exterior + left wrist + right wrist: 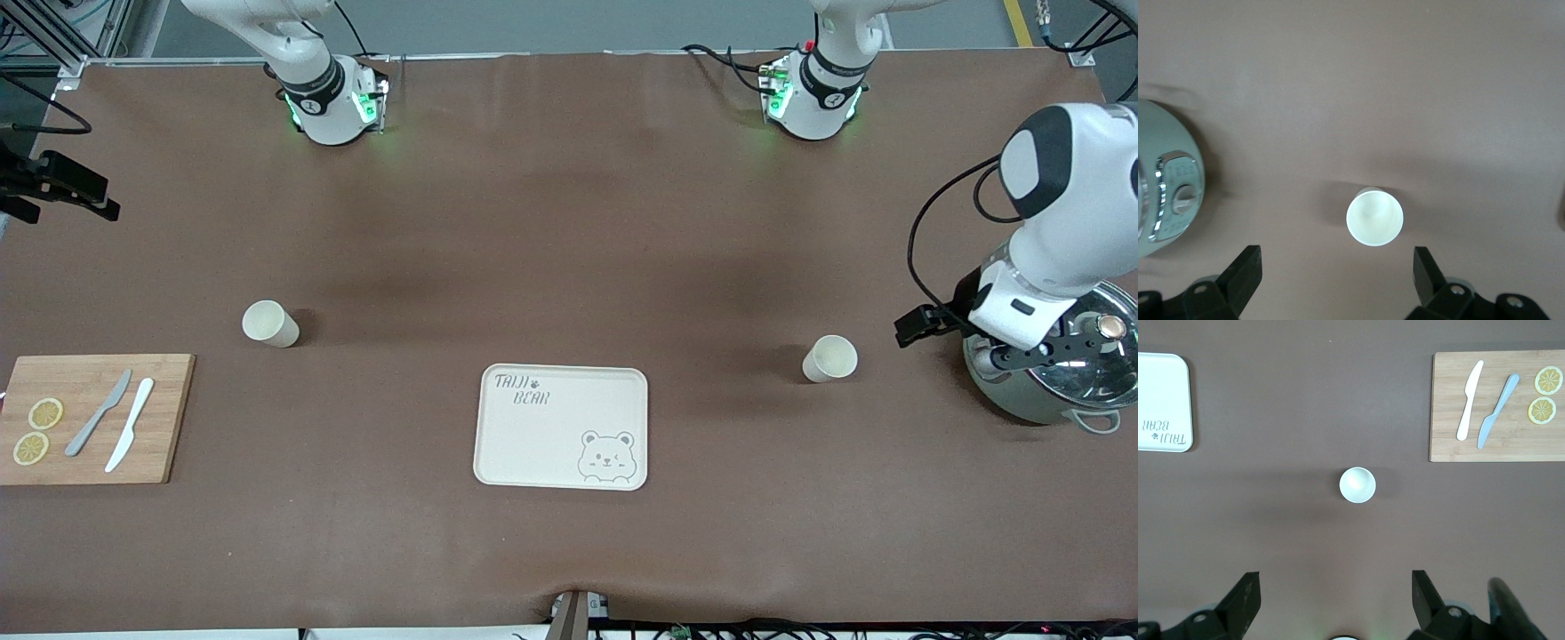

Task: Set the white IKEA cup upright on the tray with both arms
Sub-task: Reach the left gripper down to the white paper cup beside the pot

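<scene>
My left hand (1337, 283) hung open over one cup (1375, 217) beside a grey cooker (1165, 180); my right hand (1336, 603) hung open over the other cup (1357, 485). Both cups stood upright on the bench (569, 222), well apart from the tray (562, 427) between them, nothing blocking either. A cutting board (89, 418) with knives and lemon slices lay toward my right arm's end.

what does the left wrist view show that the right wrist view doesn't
Only the left wrist view shows the grey-green cooker with its dial, and the cup at the left arm's end of the table, past the open left gripper.

Only the right wrist view shows the tray, the wooden cutting board with two knives and two lemon slices, and the other cup, past the open right gripper.

Both show one upright white cup on brown tabletop.
</scene>
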### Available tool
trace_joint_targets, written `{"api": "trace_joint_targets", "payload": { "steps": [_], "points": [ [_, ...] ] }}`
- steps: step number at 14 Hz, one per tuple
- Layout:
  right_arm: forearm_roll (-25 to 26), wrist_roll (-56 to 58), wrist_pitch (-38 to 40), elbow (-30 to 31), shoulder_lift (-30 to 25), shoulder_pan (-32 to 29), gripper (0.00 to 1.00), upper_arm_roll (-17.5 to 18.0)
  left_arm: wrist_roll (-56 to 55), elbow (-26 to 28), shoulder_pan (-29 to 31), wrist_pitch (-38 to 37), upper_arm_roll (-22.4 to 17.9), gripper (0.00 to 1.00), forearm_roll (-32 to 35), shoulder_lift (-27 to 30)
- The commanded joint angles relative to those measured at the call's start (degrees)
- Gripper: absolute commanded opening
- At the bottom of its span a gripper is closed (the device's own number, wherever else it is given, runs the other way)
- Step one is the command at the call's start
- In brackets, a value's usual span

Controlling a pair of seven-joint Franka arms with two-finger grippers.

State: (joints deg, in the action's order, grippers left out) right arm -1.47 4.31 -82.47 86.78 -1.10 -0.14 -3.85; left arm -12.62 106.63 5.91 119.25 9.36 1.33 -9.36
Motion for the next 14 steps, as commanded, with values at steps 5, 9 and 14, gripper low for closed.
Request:
{"api": "trace_joint_targets", "payload": {
  "steps": [5, 9, 14],
  "points": [
    [0.95, 0.61, 0.11, 0.41, -0.48, -0.3, 1.0, 0.15, -2.76, 6.46, -0.46, 11.33, 0.49, 1.0, 0.52, -6.02],
    [0.95, 0.61, 0.11, 0.41, -0.48, -0.3, 1.0, 0.15, -3.99, 16.41, 0.06, 22.69, 0.49, 1.0, 0.34, -6.55],
    [0.95, 0.61, 0.11, 0.41, -0.48, -0.3, 1.0, 0.15, -3.99, 18.26, 1.03, 22.61, 0.48, 0.72, 0.43, -9.27]
  ]
}}
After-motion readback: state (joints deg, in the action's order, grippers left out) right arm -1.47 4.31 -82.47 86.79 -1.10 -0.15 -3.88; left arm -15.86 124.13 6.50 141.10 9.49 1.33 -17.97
